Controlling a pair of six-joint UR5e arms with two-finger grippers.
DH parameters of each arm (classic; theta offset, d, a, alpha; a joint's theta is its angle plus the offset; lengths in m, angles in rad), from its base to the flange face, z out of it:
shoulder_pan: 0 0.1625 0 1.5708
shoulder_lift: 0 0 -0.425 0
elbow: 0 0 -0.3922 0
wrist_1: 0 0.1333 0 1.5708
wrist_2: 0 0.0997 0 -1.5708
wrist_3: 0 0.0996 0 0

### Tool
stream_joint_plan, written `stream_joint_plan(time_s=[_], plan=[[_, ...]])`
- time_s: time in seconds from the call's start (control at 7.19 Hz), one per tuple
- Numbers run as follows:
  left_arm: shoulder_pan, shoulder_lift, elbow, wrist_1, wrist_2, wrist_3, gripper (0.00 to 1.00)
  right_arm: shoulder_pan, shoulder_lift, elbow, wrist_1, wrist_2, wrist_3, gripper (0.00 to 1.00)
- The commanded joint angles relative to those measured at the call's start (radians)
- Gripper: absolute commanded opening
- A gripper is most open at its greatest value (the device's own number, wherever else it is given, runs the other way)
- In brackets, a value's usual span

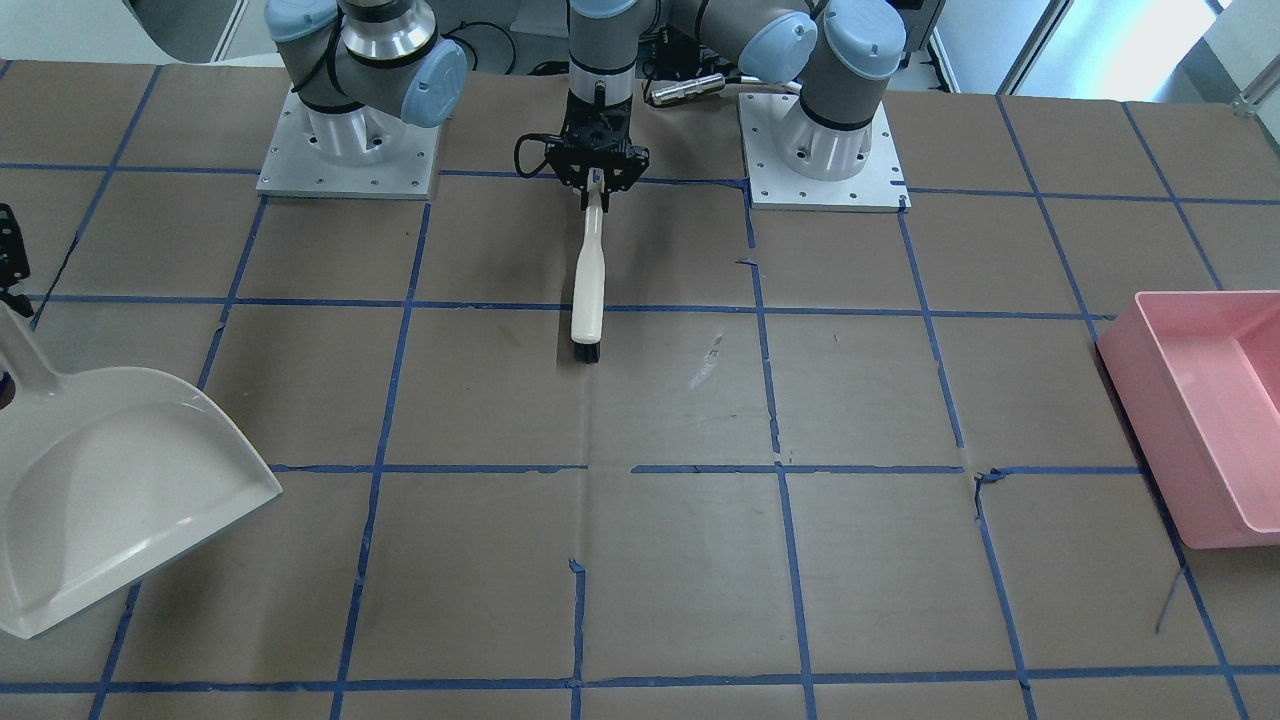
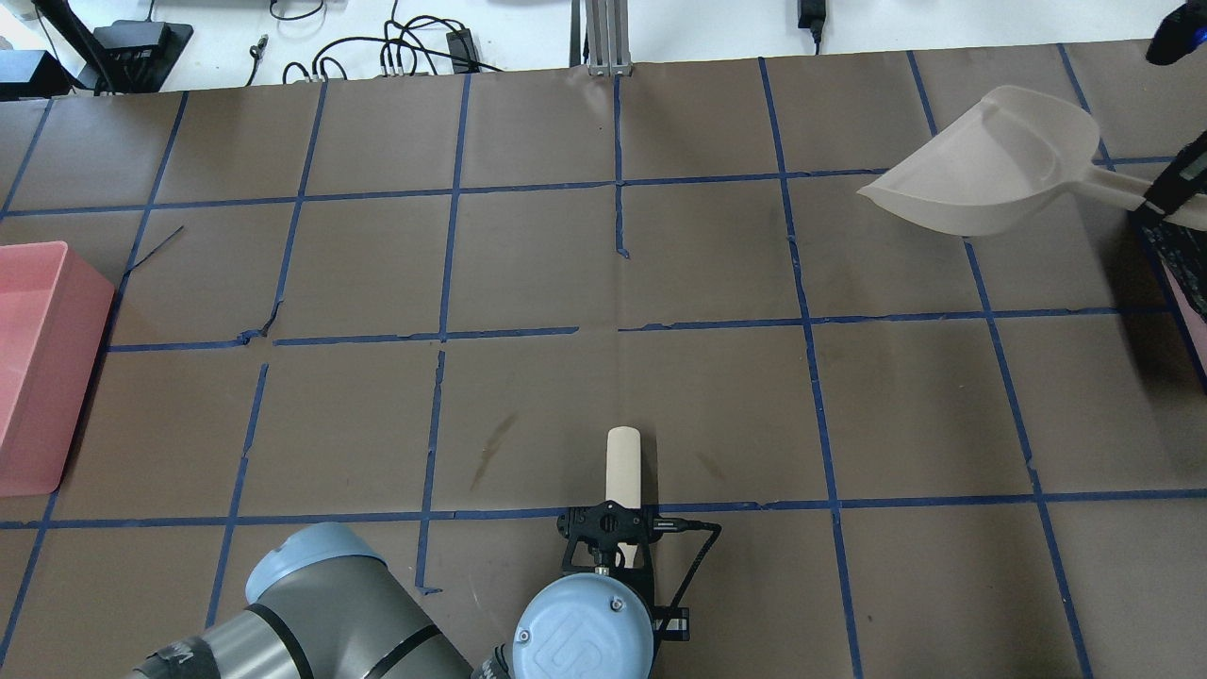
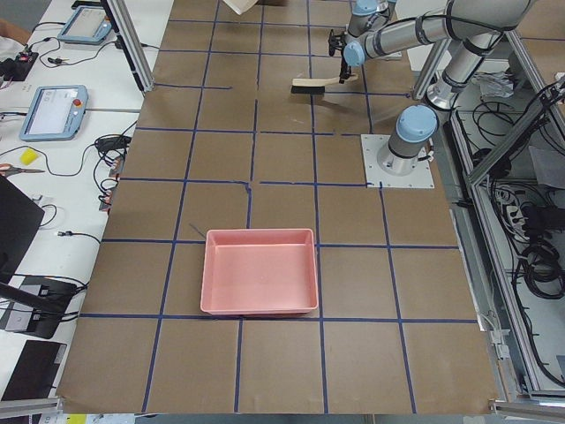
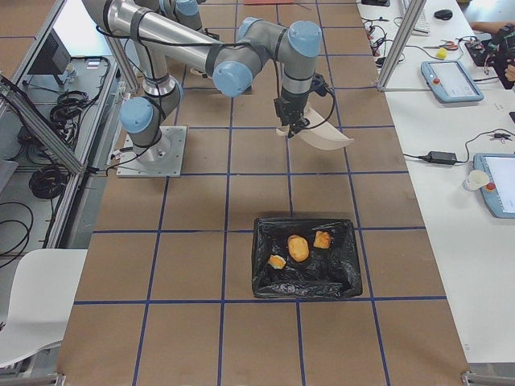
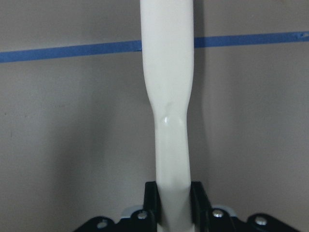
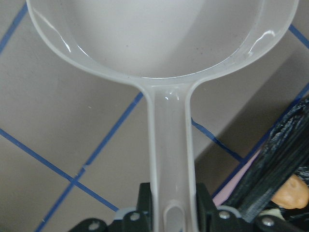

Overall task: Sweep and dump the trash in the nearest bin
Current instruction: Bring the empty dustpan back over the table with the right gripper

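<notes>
My left gripper (image 1: 597, 182) is shut on the handle of a white brush (image 1: 586, 300) with black bristles, which points away from the robot's base; the handle fills the left wrist view (image 5: 169, 111). My right gripper (image 2: 1167, 189) is shut on the handle of an empty pale dustpan (image 2: 990, 160), also seen in the right wrist view (image 6: 159, 38). The trash lies in a black-lined bin (image 4: 269, 281): a round tan roll (image 4: 298, 247) and two smaller yellow-orange chunks (image 4: 323, 239) (image 4: 277, 261). One scrap (image 6: 289, 191) shows past the dustpan handle.
A pink bin (image 1: 1200, 420) stands at the table's end on my left side (image 2: 38, 368). The brown table has a blue tape grid (image 1: 780, 470). The arm bases (image 1: 822, 150) sit at the robot's edge of the table.
</notes>
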Motion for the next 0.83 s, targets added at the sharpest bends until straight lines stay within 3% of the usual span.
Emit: stream_joint_plan(time_s=[0.0, 0.14, 0.56, 0.7], plan=[[0.000, 0.003, 0.001, 0.000, 0.003, 0.009, 0.91, 0.146, 0.004, 0.021, 0.006, 0.066, 0.384, 0.00], [0.000, 0.006, 0.001, 0.000, -0.001, 0.010, 1.00, 0.219, 0.010, 0.021, -0.012, 0.067, 0.500, 0.00], [0.009, 0.031, 0.045, -0.033, 0.006, 0.021, 1.00, 0.381, 0.050, 0.021, -0.095, 0.067, 0.793, 0.00], [0.022, 0.038, 0.123, -0.153, 0.015, 0.098, 1.00, 0.422, 0.063, 0.021, -0.136, 0.065, 0.833, 0.01]])
